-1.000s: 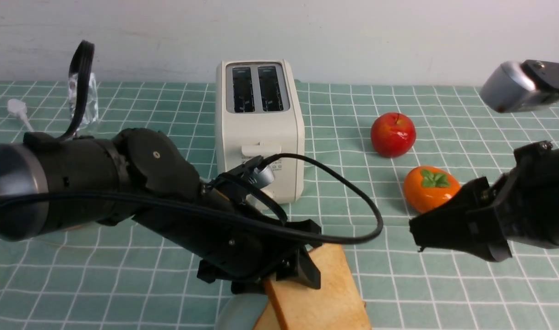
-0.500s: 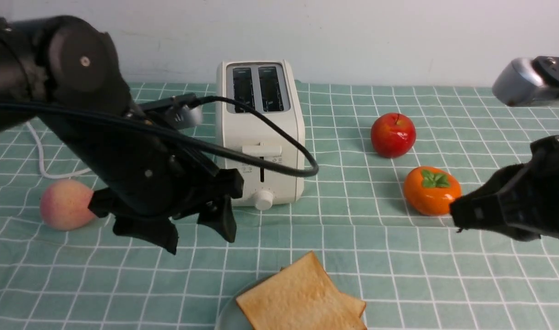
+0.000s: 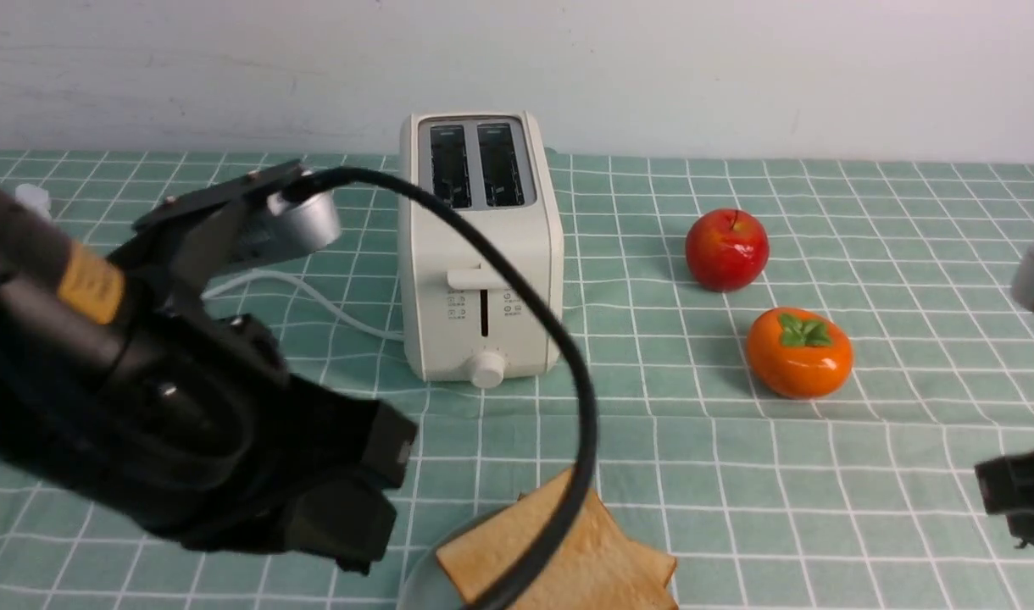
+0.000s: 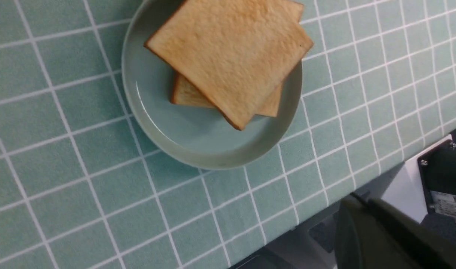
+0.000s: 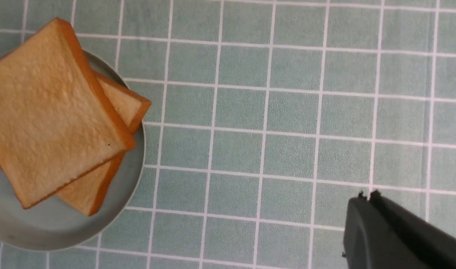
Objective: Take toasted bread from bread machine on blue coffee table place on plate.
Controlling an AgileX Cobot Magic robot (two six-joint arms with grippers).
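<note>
Two slices of toasted bread (image 3: pixel 623 566) lie stacked, the upper one askew, on the pale blue-green plate (image 3: pixel 417 585) at the near edge of the blue coffee table (image 3: pixel 822 474). The cream bread machine (image 3: pixel 480 246) stands behind them with both slots empty. My left gripper (image 3: pixel 356 546) hangs shut and empty to the left of the plate. In the left wrist view the toasted bread (image 4: pixel 231 56) rests on the plate (image 4: pixel 198 138), well clear of the shut left gripper (image 4: pixel 357 200). My right gripper (image 3: pixel 1004 500) is shut at the far right. In its wrist view the gripper (image 5: pixel 366 196) sits apart from the toasted bread (image 5: pixel 52 112) and the plate (image 5: pixel 131 179).
A red apple (image 3: pixel 727 248) and an orange persimmon (image 3: pixel 798 352) sit right of the bread machine. Its white cord (image 3: pixel 314 296) trails left. My left arm's black cable (image 3: pixel 568 364) loops in front of the bread machine and over the plate. The table's front edge (image 4: pixel 306 224) shows in the left wrist view.
The left gripper left the upper slice on the plate, swung away to the near left and shut. The right arm drew back to the right edge and shut.
</note>
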